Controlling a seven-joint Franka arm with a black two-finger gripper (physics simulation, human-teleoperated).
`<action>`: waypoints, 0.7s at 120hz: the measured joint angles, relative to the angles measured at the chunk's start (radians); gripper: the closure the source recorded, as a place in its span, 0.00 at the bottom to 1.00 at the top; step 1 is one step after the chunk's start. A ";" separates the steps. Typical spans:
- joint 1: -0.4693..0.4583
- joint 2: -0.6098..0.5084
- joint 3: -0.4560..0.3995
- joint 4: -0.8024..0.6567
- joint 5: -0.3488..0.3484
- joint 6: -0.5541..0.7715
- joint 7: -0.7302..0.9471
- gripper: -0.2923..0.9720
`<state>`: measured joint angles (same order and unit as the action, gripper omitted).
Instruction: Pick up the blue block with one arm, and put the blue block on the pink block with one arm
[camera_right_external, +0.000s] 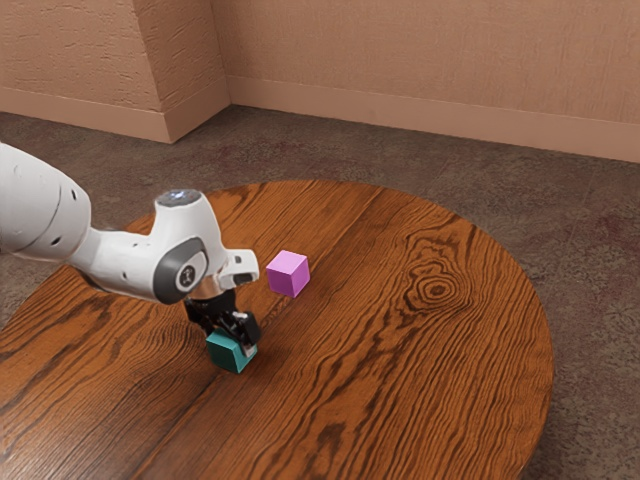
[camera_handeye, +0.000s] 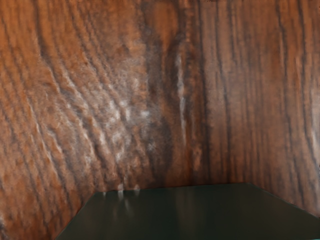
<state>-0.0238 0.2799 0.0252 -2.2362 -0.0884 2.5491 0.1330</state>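
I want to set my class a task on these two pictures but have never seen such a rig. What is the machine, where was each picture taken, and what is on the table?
The white machine is a simulated robot arm ending in a black gripper. One picture comes from a camera at its side, the other from a camera on its hand. On the round wooden table sit a blue block, teal-tinted, right under the gripper, and a pink block apart from it. Whether the block is gripped cannot be told.
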 joint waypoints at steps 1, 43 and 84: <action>0.000 0.001 0.000 0.000 0.000 0.001 0.001 0.23; -0.001 -0.001 -0.001 0.001 -0.003 0.025 0.010 0.44; -0.007 0.075 -0.008 0.332 0.089 -0.086 -0.006 0.52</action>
<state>-0.0311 0.3545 0.0174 -1.9042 0.0005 2.4629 0.1266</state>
